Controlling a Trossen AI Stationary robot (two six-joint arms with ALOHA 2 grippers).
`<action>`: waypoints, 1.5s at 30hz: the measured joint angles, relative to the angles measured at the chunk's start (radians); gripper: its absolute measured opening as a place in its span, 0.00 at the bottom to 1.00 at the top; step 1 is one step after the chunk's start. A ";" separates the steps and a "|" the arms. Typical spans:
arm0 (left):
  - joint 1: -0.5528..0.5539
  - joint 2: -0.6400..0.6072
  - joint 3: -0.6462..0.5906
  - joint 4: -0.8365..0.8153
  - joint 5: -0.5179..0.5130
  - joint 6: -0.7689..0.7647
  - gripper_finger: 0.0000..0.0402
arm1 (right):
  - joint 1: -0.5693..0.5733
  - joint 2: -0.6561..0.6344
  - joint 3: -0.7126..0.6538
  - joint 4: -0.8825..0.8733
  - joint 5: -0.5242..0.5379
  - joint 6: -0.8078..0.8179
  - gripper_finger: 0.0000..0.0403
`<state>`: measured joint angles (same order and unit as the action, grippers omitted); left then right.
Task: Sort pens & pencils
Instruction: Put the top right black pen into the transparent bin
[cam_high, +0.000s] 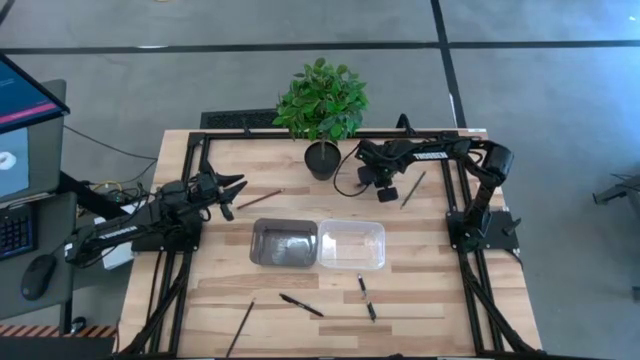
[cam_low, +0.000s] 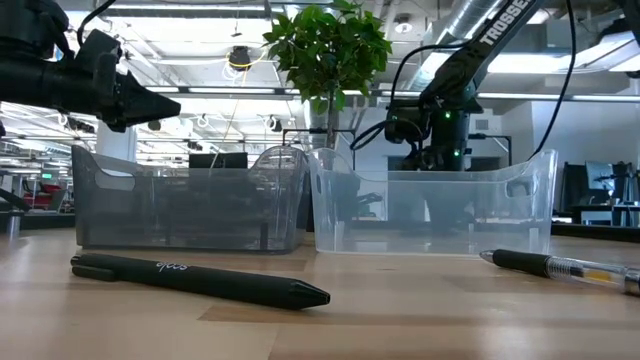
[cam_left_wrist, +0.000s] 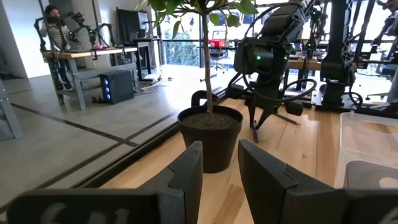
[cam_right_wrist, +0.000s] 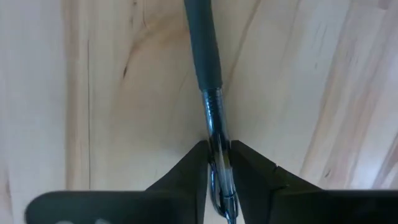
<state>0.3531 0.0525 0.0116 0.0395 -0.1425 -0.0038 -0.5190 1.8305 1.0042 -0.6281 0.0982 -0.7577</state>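
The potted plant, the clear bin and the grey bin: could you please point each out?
potted plant (cam_high: 322, 158): high view, on its black pot.
clear bin (cam_high: 352, 265): high view, on its near rim.
grey bin (cam_high: 255, 245): high view, on its left wall.

The wooden table (cam_high: 420, 290) holds two bins (cam_high: 284, 243) (cam_high: 352, 245), a potted plant (cam_high: 322, 105) — plus pens (cam_high: 301, 305) and pencils (cam_high: 239, 328) lying around.

Evenly and brightly lit from overhead. Soft, short shadows beside the plant (cam_high: 321, 100) in the high view. Strong backlight from ceiling lights (cam_low: 225, 60) in the low view; near desk (cam_low: 330, 330) edge out of focus. Blurred pen (cam_right_wrist: 208, 93) close to the right wrist lens.
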 joint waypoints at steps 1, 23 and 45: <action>0.000 0.000 0.000 0.000 0.000 0.000 0.23 | 0.000 0.000 0.000 -0.001 0.000 0.005 0.21; 0.000 0.000 0.000 0.000 0.000 0.000 0.23 | 0.069 0.005 0.147 -0.192 -0.013 0.210 0.15; 0.000 0.000 0.000 0.000 0.003 0.000 0.23 | 0.437 -0.086 0.471 -0.542 -0.085 0.656 0.15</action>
<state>0.3531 0.0525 0.0116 0.0391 -0.1390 -0.0040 -0.0819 1.7441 1.4754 -1.1697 0.0128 -0.1020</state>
